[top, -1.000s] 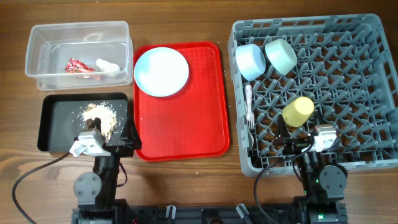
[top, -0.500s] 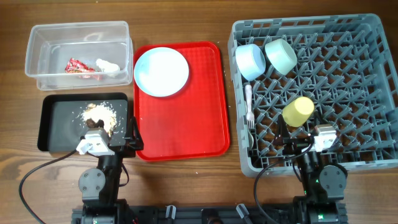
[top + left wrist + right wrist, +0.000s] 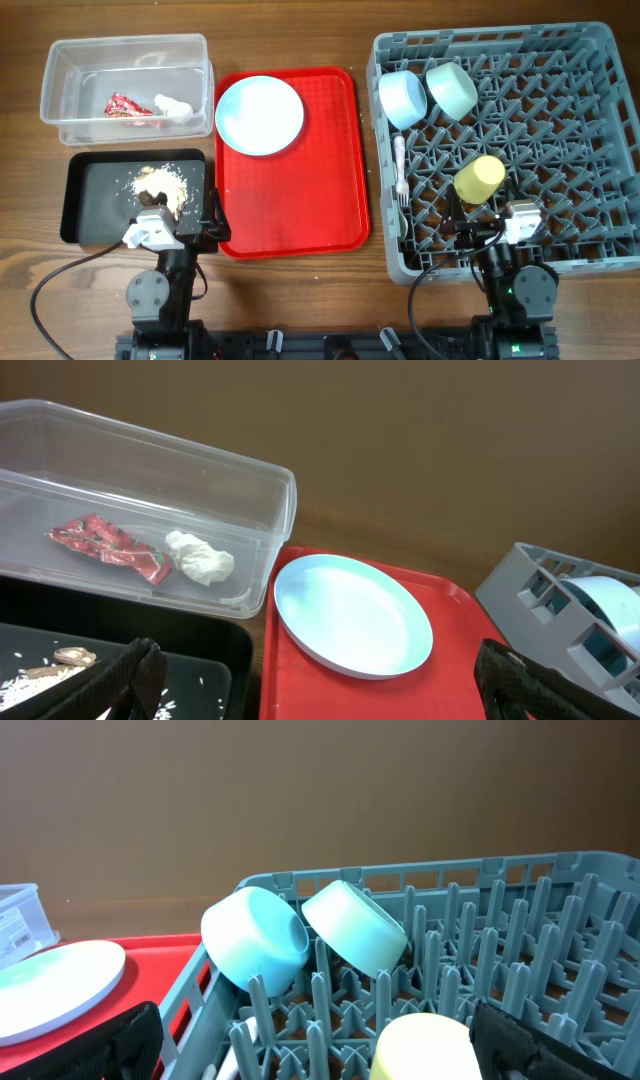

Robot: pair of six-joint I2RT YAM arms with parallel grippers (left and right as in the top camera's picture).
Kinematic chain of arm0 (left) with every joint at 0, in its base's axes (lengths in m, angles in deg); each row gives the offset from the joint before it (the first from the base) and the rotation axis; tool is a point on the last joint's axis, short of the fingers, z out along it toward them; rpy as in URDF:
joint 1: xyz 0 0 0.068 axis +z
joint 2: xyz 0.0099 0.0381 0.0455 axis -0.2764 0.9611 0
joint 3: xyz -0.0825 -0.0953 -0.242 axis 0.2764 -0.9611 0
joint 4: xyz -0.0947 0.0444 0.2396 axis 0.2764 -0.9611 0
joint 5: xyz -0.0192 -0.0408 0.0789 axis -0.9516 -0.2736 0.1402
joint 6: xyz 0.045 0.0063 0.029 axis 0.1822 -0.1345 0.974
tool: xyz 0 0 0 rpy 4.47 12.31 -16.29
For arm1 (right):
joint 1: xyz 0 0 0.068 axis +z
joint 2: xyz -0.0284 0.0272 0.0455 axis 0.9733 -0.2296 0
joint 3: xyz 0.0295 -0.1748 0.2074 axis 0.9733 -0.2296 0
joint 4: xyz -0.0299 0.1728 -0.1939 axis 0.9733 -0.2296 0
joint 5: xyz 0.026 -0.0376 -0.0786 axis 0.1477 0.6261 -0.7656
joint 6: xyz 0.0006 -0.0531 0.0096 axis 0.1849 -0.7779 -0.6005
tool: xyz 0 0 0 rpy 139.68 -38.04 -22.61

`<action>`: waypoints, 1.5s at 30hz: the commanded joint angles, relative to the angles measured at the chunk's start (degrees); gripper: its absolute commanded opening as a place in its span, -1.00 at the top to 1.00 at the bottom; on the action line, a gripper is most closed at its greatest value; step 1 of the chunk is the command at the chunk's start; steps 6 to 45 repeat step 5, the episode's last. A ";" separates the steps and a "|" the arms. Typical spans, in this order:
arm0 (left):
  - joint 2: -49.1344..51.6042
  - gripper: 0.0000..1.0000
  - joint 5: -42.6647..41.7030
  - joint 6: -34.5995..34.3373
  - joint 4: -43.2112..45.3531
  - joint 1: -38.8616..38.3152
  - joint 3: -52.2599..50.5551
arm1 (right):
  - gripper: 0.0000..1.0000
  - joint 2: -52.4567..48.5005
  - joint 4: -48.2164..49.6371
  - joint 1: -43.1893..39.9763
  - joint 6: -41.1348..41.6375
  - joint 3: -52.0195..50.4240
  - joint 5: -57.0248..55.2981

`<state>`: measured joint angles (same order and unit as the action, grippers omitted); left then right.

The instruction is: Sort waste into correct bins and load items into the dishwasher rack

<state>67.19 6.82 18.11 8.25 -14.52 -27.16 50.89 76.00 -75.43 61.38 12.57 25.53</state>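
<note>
Left gripper (image 3: 318,660) is released and empty. Ahead to its left, the clear tub (image 3: 272,525) holds a red wrapper (image 3: 105,543) and a tissue (image 3: 200,557). Crumbs (image 3: 165,185) lie in the black tray (image 3: 95,195) just before it. Right gripper (image 3: 315,1030) is also released, and the rack (image 3: 500,870) ahead of it carries a blue bowl (image 3: 255,940), a green bowl (image 3: 355,925) and a yellow cup (image 3: 420,1045).

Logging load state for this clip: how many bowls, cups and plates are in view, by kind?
Bowls: 2 (blue bowl, green bowl)
Cups: 1 (yellow cup)
Plates: 1 (plate)
Total: 4
</note>
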 commanded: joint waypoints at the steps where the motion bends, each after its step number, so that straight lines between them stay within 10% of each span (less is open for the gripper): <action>1: -0.61 -1.00 -0.07 1.18 0.04 0.26 -0.52 | -1.00 0.61 0.24 -0.22 -0.52 -0.02 0.92; 45: -0.61 -1.00 -0.07 1.18 0.07 0.26 -0.52 | -1.00 0.61 0.24 -0.22 -0.52 -0.04 0.92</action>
